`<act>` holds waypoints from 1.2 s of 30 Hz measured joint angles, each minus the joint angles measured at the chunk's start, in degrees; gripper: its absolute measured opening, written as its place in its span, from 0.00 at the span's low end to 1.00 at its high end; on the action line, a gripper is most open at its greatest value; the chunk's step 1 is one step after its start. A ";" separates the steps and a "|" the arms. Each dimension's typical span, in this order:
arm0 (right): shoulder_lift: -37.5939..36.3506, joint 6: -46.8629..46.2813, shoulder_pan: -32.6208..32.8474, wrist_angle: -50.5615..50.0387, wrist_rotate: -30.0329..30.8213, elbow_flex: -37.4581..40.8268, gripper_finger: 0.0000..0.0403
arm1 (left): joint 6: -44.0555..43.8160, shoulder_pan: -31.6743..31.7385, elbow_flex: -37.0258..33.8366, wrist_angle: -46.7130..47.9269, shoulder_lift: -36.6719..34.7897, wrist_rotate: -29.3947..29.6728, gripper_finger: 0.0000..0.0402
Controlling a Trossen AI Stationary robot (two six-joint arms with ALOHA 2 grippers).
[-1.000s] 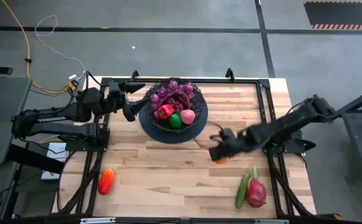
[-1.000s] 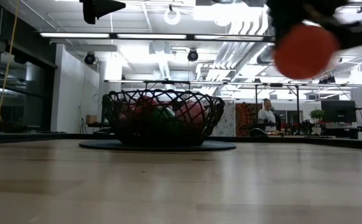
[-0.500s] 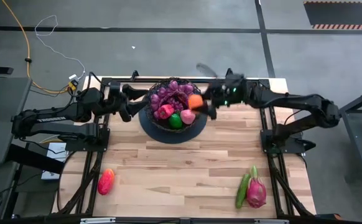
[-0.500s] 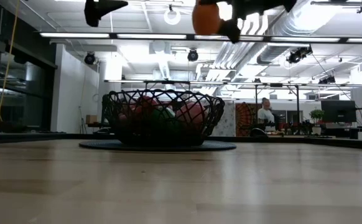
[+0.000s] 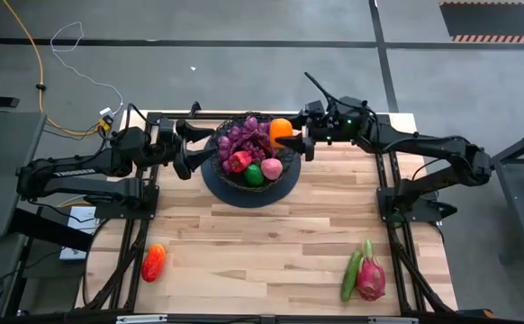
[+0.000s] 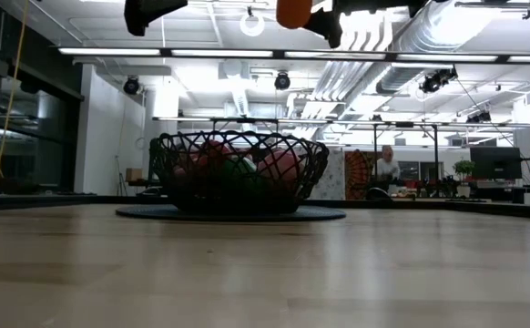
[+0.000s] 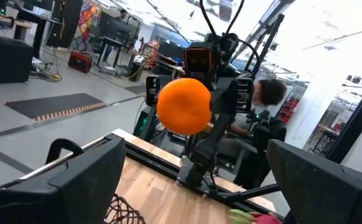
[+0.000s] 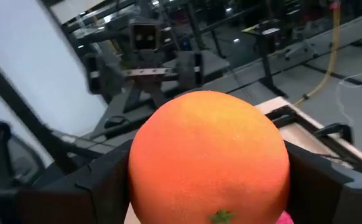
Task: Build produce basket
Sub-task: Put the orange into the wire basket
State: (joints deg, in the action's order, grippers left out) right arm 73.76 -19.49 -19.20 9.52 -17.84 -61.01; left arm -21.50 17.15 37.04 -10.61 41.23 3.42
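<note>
The black wire basket (image 5: 249, 157) sits on a dark round mat at the table's far middle, holding purple grapes (image 5: 244, 138), a red fruit, a green fruit and a pink one. My right gripper (image 5: 291, 142) is over the basket's right rim, shut on an orange (image 5: 281, 130) that fills the right wrist view (image 8: 209, 155). My left gripper (image 5: 188, 149) hangs open just left of the basket, its fingers (image 7: 88, 174) wide apart, facing the orange (image 7: 184, 106). In the low view the basket (image 6: 238, 170) stands on the table and the orange (image 6: 294, 11) is high above it. My right gripper holds the orange (image 8: 209, 155) pinched between its two fingers, one on each side of the fruit's round body. The fingers come roughly level from the table's right side. The orange is lifted clear, high above the basket's right part.
A red-orange pepper (image 5: 153, 262) lies near the table's near left corner. A green cucumber (image 5: 351, 275) and a pink dragon fruit (image 5: 371, 276) lie together near the near right corner. The wide wooden middle of the table (image 5: 262, 243) holds nothing. A person (image 6: 388, 167) sits far behind.
My right gripper, holding the orange, has swung from the table's middle right toward the far edge and left, rising, until it is over the basket's right rim. The orange went with it, lifted clear. In the last half second it moved only slightly.
</note>
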 joint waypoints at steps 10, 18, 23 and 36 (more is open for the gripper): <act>9.32 9.38 -1.24 -34.71 7.96 -15.47 0.77 | 0.87 0.04 0.00 -0.17 0.00 -0.22 0.94; 23.33 22.90 -2.09 -46.13 8.37 -22.83 0.77 | 2.30 0.09 0.00 -0.24 -0.02 -0.13 0.94; 28.36 25.98 -2.39 -46.35 9.77 -22.88 0.78 | 4.22 0.09 0.00 -0.24 -0.02 0.01 0.94; 30.95 31.37 -3.81 -46.41 18.56 -22.70 0.78 | 4.18 0.09 0.00 -0.24 0.00 0.46 0.94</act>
State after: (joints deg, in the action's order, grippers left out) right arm 104.71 11.87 -23.00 -36.89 0.72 -83.71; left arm -17.32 17.23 37.04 -10.85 41.23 3.88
